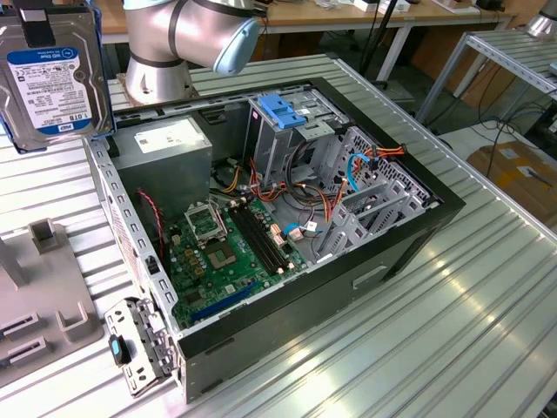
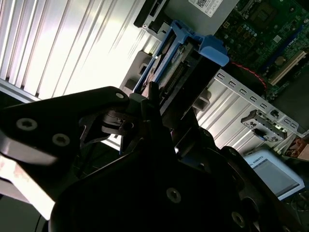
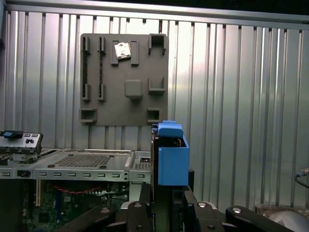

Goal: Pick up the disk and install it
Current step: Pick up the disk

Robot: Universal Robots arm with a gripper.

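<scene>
The disk (image 1: 54, 80), a silver-grey hard drive with a white-blue label and a bright blue carrier frame, hangs in the air at the exterior view's upper left, above the table beside the open computer case (image 1: 409, 235). My gripper (image 1: 39, 26) is shut on the disk's upper end, with a black finger lying over its face. In the first wrist view the disk (image 3: 172, 159) stands edge-on between my black fingers (image 3: 140, 212). In the second wrist view the disk (image 2: 186, 60) sticks out from my gripper (image 2: 152, 99) over the case's edge.
Inside the case are a grey drive cage with a blue latch (image 1: 283, 109), a power supply (image 1: 165, 152), a green motherboard (image 1: 226, 252) and loose cables (image 1: 313, 196). A grey foam fixture tray (image 3: 125, 82) lies on the slatted metal table (image 1: 452, 331) beside the case.
</scene>
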